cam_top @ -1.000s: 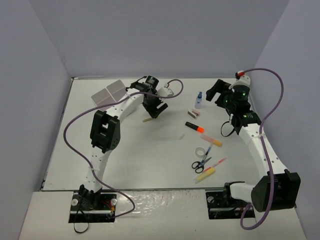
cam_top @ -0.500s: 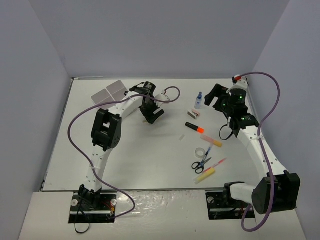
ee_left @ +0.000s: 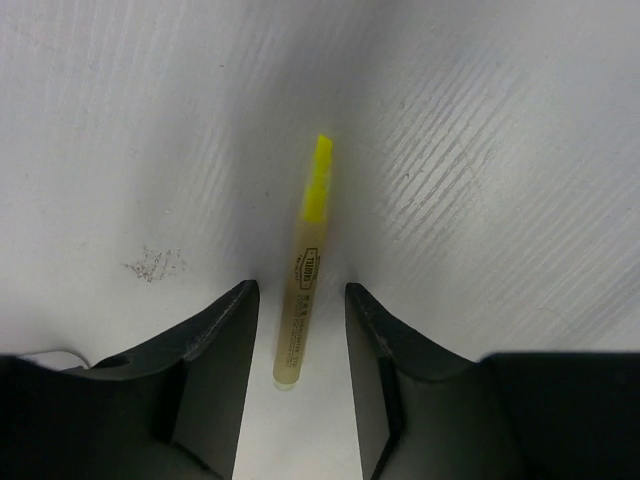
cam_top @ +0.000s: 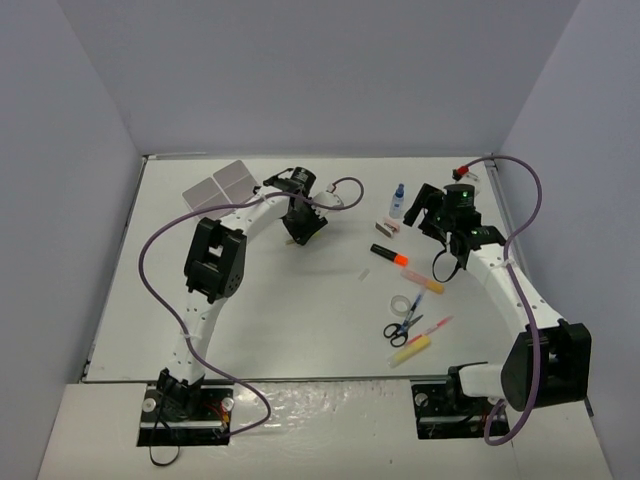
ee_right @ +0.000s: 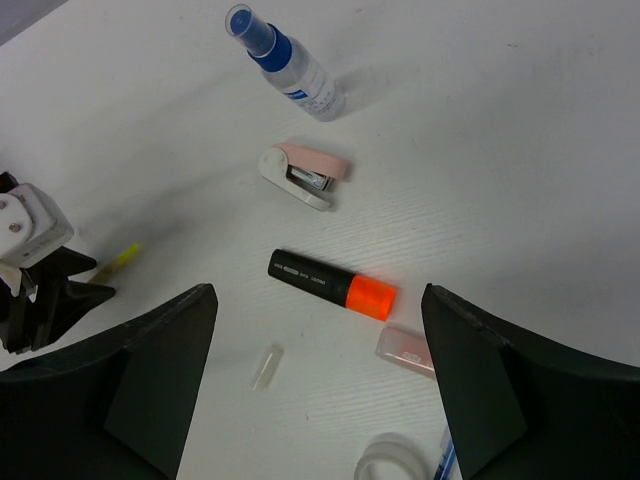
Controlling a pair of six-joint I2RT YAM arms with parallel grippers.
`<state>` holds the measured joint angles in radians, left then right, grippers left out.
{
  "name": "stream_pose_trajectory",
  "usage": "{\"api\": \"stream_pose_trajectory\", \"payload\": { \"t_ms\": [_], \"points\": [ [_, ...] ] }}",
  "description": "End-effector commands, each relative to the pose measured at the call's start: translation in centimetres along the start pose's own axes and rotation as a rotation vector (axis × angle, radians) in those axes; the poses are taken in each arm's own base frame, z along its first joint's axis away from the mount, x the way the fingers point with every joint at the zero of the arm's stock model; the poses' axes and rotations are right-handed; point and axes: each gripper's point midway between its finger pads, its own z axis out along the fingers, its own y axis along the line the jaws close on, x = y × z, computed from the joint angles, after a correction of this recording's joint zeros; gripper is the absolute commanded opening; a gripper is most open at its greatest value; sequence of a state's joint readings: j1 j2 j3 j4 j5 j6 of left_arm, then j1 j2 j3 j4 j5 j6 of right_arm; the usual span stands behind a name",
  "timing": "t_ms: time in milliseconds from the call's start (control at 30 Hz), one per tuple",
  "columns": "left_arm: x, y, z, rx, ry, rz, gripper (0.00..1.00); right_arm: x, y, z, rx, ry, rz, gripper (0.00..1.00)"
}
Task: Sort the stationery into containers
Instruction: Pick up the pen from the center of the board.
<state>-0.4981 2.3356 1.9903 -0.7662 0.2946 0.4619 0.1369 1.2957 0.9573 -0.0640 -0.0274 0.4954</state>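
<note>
A thin yellow-tipped highlighter pen [ee_left: 305, 280] lies on the table between my left gripper's [ee_left: 300, 295] fingers. The jaws stand narrow, with a gap on each side of the pen. In the top view that gripper [cam_top: 298, 232] is low over the table's back middle, covering the pen. My right gripper [ee_right: 318, 292] hangs wide open above the orange-black highlighter [ee_right: 330, 283], holding nothing. A blue-capped bottle [ee_right: 285, 62], a pink-and-white item [ee_right: 303, 175], a tape roll [cam_top: 402, 302], scissors [cam_top: 397, 328] and a yellow highlighter [cam_top: 412, 349] lie on the right. The white tray [cam_top: 222, 182] sits back left.
A clear cap [ee_right: 266, 366] lies left of the orange highlighter, and a translucent pink piece [ee_right: 405, 350] lies just beyond its orange end. A blue pen [cam_top: 415, 303] and a red pen [cam_top: 432, 326] rest near the scissors. Walls close in on three sides.
My left gripper has dropped over the yellow-tipped pen and its jaws have narrowed around it. My right arm has swung left, towards the bottle and the orange highlighter.
</note>
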Motion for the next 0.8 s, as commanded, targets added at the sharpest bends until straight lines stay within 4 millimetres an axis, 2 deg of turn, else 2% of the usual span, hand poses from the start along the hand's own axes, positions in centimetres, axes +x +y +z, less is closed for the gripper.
{"api": "stream_pose_trajectory", "payload": {
  "t_ms": [0,100,167,267,300,333,400,433,467,500,633,700,767],
  "points": [
    [0.5,-0.6,0.2,0.008,0.025,0.023,0.28,-1.4,0.6,-0.3,0.009,-0.058,0.011,0.81],
    [0.3,-2.0,0.2,0.08,0.008,0.003,0.0,-1.0,0.9,-0.5,-0.005,-0.047,-0.004,0.81],
    [0.0,-2.7,-0.4,0.119,-0.014,-0.037,0.0,0.0,1.3,-0.4,-0.022,-0.004,-0.032,0.8],
    [-0.6,-2.5,-1.7,0.15,-0.087,-0.123,0.0,2.0,1.6,-0.3,-0.014,0.08,-0.091,0.79],
    [-1.3,-1.9,-2.8,0.133,-0.128,-0.162,0.0,2.4,1.9,-0.3,-0.019,0.09,-0.099,0.79],
    [-2.1,-2.1,-4.6,0.148,-0.188,-0.227,0.0,3.4,1.8,-0.3,-0.007,0.12,-0.103,0.79],
    [-3.8,-0.3,-7.8,0.12,-0.338,-0.306,0.0,5.0,2.5,-0.1,-0.016,0.159,-0.089,0.78],
    [-3.6,0.2,-8.4,0.111,-0.35,-0.32,0.0,5.4,2.7,0.0,-0.018,0.171,-0.088,0.77],
    [-4.1,0.3,-10.7,0.091,-0.401,-0.339,0.0,5.7,3.1,0.2,-0.027,0.189,-0.053,0.74],
    [-4.2,0.5,-12.8,0.056,-0.435,-0.337,0.0,6.0,3.8,0.5,-0.043,0.21,-0.027,0.72],
    [-4.3,-0.2,-19.5,-0.046,-0.529,-0.301,0.0,7.2,5.6,1.5,-0.071,0.271,-0.02,0.7],
    [-3.5,-0.8,-21.7,-0.088,-0.549,-0.308,0.0,7.5,5.7,2.1,-0.042,0.272,-0.03,0.66],
    [-2.6,-1.1,-23.4,-0.133,-0.565,-0.318,0.0,8.2,5.9,2.3,-0.023,0.287,-0.033,0.57]
  ]
}}
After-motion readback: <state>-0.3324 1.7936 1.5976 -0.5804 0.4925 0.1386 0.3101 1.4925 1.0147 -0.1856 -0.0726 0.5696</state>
